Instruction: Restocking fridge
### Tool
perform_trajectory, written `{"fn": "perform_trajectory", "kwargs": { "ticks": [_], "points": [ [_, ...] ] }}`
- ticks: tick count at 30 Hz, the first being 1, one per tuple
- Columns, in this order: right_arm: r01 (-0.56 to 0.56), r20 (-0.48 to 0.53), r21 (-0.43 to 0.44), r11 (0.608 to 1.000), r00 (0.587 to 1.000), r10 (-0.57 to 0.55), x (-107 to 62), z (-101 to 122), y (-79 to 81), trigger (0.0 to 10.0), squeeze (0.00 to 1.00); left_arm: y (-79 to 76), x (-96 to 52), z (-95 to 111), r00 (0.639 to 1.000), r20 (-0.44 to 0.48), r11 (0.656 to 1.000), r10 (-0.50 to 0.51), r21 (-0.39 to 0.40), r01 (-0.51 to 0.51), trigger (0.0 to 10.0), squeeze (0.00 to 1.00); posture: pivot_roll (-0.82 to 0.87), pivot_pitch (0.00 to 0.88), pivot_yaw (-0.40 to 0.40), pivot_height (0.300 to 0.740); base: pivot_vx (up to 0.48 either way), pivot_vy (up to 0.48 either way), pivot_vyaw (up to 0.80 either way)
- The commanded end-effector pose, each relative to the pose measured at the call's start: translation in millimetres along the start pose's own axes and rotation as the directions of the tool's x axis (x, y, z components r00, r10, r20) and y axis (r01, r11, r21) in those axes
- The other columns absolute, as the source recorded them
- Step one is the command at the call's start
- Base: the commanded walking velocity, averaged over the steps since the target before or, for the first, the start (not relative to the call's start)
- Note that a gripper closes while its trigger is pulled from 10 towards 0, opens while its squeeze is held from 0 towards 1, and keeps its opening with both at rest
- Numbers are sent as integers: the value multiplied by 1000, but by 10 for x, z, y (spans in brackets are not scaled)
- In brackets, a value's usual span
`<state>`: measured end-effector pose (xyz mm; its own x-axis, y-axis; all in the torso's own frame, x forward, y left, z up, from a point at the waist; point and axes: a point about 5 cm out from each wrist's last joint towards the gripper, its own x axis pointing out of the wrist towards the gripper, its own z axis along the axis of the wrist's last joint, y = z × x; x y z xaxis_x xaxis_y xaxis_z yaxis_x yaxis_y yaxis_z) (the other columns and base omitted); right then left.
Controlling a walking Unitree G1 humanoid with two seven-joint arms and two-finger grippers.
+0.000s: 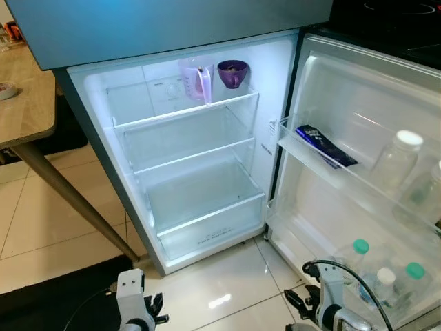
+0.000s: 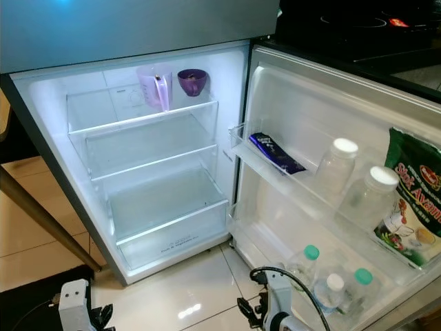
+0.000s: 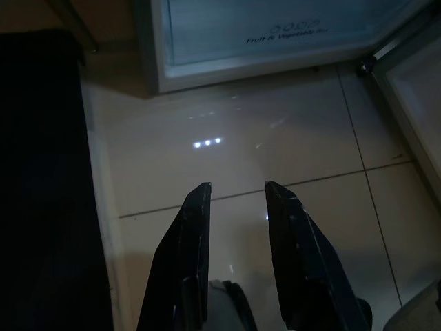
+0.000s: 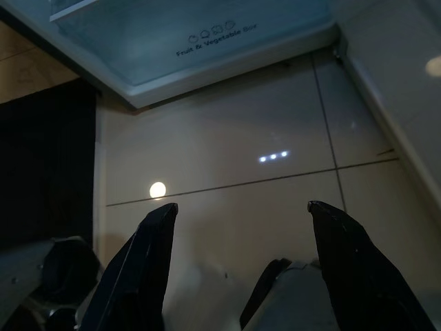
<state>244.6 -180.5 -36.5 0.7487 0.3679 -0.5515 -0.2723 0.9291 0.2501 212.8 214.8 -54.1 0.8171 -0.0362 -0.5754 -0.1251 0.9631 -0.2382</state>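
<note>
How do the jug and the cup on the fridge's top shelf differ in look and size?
The jug is pale lilac and see-through, while the cup is dark purple and opaque. The jug stands clearly taller than the cup. The jug sits to the left, the cup to its right, nearer the door side. Both stand upright on the top shelf, and both have a handle.

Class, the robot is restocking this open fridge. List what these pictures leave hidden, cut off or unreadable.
- Purple cup contents: head views, too small to make out.
- Green packet: right eye view, frame edge cuts its label.
- Dark wrapper print: too small to read.
- Door bottles: contents unclear through the translucent door bin.
- Vegetable drawer: wrist views, frosted front hides the inside.
- Left gripper and right gripper: arms cut off by frame bottoms.
</note>
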Motion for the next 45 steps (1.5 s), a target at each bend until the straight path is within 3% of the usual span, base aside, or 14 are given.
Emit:
{"fn": "perform_trajectory", "kwargs": {
  "ticks": [1,5,15,20,38,45],
  "points": [
    [-8,-16,34,999,1000,8,-28,-93,9,10000,0,80,-61,-114,998,-50,1000,28,2,-28,10000,0,-74,40,25,623,0,0,0],
    [50,-52,15,999,997,-49,-41,-145,-22,10000,0,89,-78,-159,997,-73,999,31,-3,-32,10000,0,-77,35,28,623,0,0,0],
    [61,-76,15,998,995,-60,-69,-199,-45,10000,0,74,-79,-196,995,-97,999,32,-10,-33,10000,0,-76,28,24,623,-144,0,0],
    [-1,-79,31,1000,997,4,-77,-223,-12,10000,0,63,-93,-237,994,-108,999,30,-9,-31,10000,0,-76,28,24,623,0,0,0],
    [39,-88,11,999,995,-38,-107,-242,-66,10000,0,93,-169,-392,986,-161,999,52,-5,-54,10000,0,-81,31,16,715,0,0,0],
    [94,-156,9,996,984,-91,-201,-411,-131,10000,0,123,-229,-500,976,-205,998,68,2,-69,10000,0,-84,23,14,740,0,0,0]
  ]
}}
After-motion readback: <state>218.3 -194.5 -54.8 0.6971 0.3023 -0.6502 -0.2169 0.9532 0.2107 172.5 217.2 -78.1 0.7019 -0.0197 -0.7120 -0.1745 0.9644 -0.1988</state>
